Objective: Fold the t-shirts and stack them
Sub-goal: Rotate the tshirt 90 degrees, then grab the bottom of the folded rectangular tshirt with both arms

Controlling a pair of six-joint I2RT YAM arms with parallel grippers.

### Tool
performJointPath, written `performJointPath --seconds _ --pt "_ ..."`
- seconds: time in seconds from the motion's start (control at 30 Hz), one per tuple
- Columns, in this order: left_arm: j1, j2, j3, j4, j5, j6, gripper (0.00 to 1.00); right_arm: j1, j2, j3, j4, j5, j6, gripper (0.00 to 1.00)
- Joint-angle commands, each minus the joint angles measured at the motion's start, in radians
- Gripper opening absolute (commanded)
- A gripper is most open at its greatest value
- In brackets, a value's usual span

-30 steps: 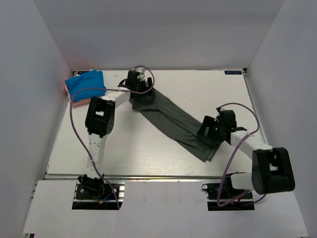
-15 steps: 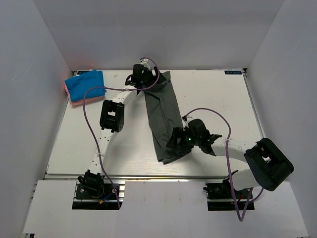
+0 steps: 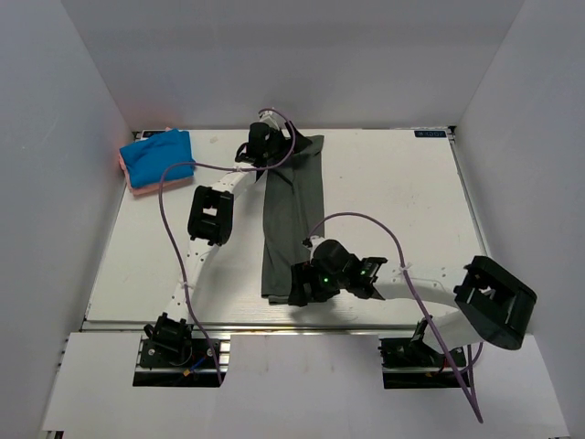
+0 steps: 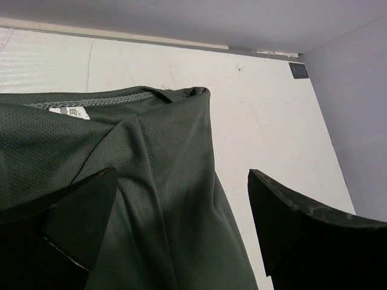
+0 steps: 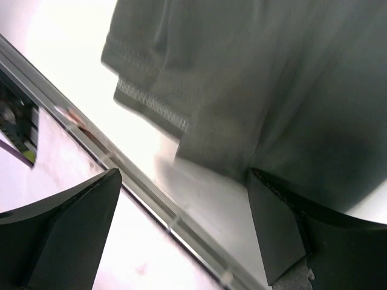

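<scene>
A dark grey-green t-shirt (image 3: 291,210) lies folded into a long strip, running from the table's far middle down to its front edge. My left gripper (image 3: 279,149) is over its far end, jaws open wide across the cloth (image 4: 163,181), with the white neck label (image 4: 69,112) just ahead. My right gripper (image 3: 300,285) is at the near end, open, with the stitched hem (image 5: 151,106) in front of its fingertips (image 5: 284,229). A folded bright blue t-shirt (image 3: 157,157) lies on a salmon-pink one (image 3: 137,189) in the far left corner.
The white table (image 3: 393,201) is walled in by white panels on three sides. Its metal front edge (image 5: 121,163) runs right under my right gripper. Purple cables (image 3: 164,210) loop off both arms.
The grey-green strip swung from a diagonal to nearly straight front-to-back. My right gripper swept left along the front edge with its near end. My left gripper shifted slightly right at the far end.
</scene>
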Motion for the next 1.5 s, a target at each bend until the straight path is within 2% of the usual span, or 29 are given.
performJointPath --seconds 0.0,0.27,0.47,0.6,0.63,0.67,0.73,0.77,0.83,0.87,0.9,0.93,0.97,1.07,1.17,1.33,1.47 --pt "-0.01 -0.019 -0.078 -0.143 -0.034 -0.005 1.0 0.023 -0.066 0.029 -0.127 0.055 -0.023 0.9" --pt "-0.01 -0.207 -0.058 -0.142 -0.043 0.075 1.0 0.031 -0.162 0.115 -0.153 0.067 -0.111 0.9" --pt "-0.01 -0.436 -0.058 -0.205 -0.043 0.184 1.0 0.028 -0.306 0.08 -0.204 0.219 -0.042 0.9" --pt "-0.01 -0.577 -0.172 -0.29 -0.002 0.259 1.0 0.028 -0.366 0.048 -0.271 0.3 0.03 0.9" --pt "-0.01 -0.661 -0.201 -0.326 -0.002 0.274 1.0 0.026 -0.374 0.037 -0.3 0.343 0.056 0.9" --pt "-0.01 -0.707 -0.271 -0.439 -0.03 0.306 1.0 0.025 -0.392 0.031 -0.308 0.351 0.078 0.9" --pt "-0.01 -0.825 -0.426 -0.485 -0.103 0.331 1.0 0.022 -0.398 0.004 -0.331 0.39 0.115 0.9" --pt "-0.019 -0.984 -0.664 -0.439 -0.103 0.348 1.0 0.026 -0.405 -0.001 -0.341 0.394 0.121 0.9" --pt "-0.03 -1.159 -0.928 -0.329 -0.126 0.348 1.0 0.025 -0.412 -0.033 -0.341 0.406 0.144 0.9" --pt "-0.044 -1.238 -1.139 -0.286 -0.146 0.327 1.0 0.023 -0.411 -0.041 -0.332 0.409 0.152 0.9" --pt "-0.059 -1.384 -1.234 -0.267 -0.172 0.311 1.0 0.023 -0.414 -0.052 -0.328 0.415 0.158 0.9" --pt "-0.068 -1.451 -1.322 -0.258 -0.187 0.281 1.0 0.023 -0.411 -0.065 -0.322 0.409 0.162 0.9" --pt "-0.083 -1.511 -1.48 -0.244 -0.187 0.256 1.0 0.023 -0.409 -0.069 -0.299 0.403 0.162 0.9" --pt "-0.11 -1.655 -1.69 -0.221 -0.151 0.189 1.0 0.023 -0.392 -0.07 -0.304 0.423 0.158 0.9" --pt "-0.151 -1.711 -1.798 -0.263 -0.098 0.164 1.0 0.023 -0.363 -0.075 -0.298 0.432 0.176 0.9" --pt "-0.226 -1.792 -1.905 -0.365 -0.126 0.133 1.0 0.022 -0.299 -0.07 -0.288 0.44 0.201 0.9" --pt "-0.278 -1.792 -1.944 -0.414 -0.161 0.124 0.96 0.023 -0.26 -0.087 -0.256 0.423 0.219 0.9"
